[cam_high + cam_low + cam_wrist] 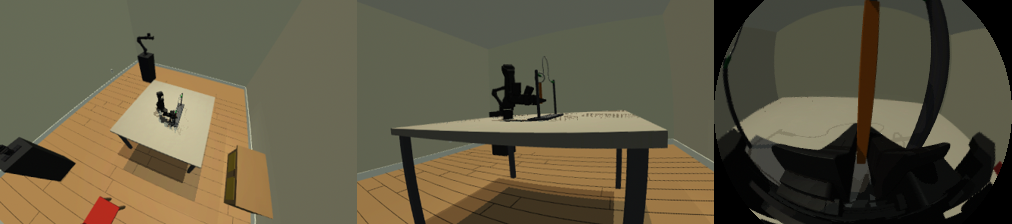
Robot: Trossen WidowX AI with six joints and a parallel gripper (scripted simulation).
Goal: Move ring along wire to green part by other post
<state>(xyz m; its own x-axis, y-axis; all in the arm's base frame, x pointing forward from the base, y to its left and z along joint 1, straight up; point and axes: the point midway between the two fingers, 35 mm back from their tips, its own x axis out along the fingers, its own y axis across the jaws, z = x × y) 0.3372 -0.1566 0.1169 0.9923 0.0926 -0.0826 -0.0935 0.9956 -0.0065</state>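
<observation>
A plank-floored room, its type unclear, with a pale table and red seat.
</observation>
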